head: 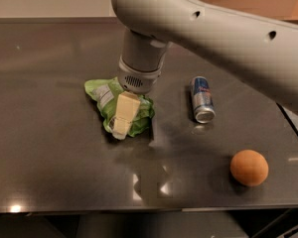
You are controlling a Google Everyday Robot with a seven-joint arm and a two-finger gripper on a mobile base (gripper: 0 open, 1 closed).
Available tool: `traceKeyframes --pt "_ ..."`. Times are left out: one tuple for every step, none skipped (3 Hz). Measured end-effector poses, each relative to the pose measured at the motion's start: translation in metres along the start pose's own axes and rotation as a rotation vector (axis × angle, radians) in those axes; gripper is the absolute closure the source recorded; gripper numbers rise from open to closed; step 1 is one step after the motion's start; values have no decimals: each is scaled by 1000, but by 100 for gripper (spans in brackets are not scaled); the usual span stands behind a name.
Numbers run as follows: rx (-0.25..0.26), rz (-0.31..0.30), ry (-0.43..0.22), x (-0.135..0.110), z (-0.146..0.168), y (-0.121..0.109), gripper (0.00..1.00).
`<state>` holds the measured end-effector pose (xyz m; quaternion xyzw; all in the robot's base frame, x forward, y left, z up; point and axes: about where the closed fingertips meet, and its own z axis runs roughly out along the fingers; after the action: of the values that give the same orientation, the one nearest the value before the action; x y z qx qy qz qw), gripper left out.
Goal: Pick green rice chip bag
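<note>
The green rice chip bag (102, 99), crumpled light-green foil with white patches, lies on the dark table (44, 148) left of centre. My gripper (123, 117) hangs from the big grey arm and comes down right over the bag's right half. One pale yellow finger (124, 114) shows in front, lying against the bag's front side. The other finger is hidden behind it.
A blue-silver drink can (202, 99) lies on its side to the right of the bag. An orange ball-shaped fruit (249, 167) sits at the front right. The table's front edge (139, 209) runs along the bottom.
</note>
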<state>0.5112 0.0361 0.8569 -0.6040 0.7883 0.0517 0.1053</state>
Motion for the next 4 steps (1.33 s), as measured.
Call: traceKeyframes --pt "-12 3 -2 -2 5 -2 16" --pt "-19 4 -26 -3 -2 -3 41" --pt "-27 2 -39 -4 -6 -4 63" --pt "-34 -4 -48 -5 -10 -5 87"
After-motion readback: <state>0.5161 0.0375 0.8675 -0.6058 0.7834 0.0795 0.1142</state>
